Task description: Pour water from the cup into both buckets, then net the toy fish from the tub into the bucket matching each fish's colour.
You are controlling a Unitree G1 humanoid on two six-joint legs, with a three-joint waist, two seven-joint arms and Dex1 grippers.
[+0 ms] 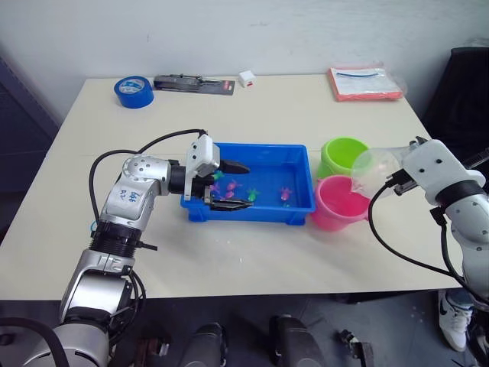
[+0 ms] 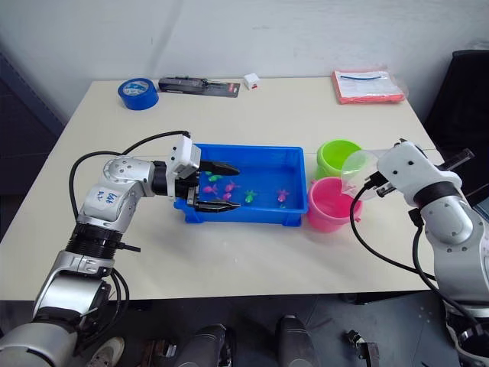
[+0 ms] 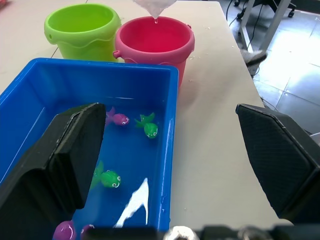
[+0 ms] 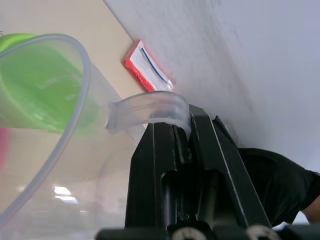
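Your right gripper [image 4: 182, 125] is closed on the handle of the clear cup [image 1: 373, 169]. The cup is tipped with its spout over the pink bucket [image 1: 340, 202]. The lime green bucket [image 1: 342, 155] stands just behind the pink one, touching it. Both buckets stand just beside the blue tub [image 1: 294, 208], on its right. Your left gripper [image 1: 231, 186] has its fingers wide apart at the left end of the tub, over the toy fish [image 3: 149, 128].

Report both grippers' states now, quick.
Left gripper: open, holding nothing, over the blue tub.
Right gripper: shut on the clear cup's handle, cup tipped over the pink bucket.
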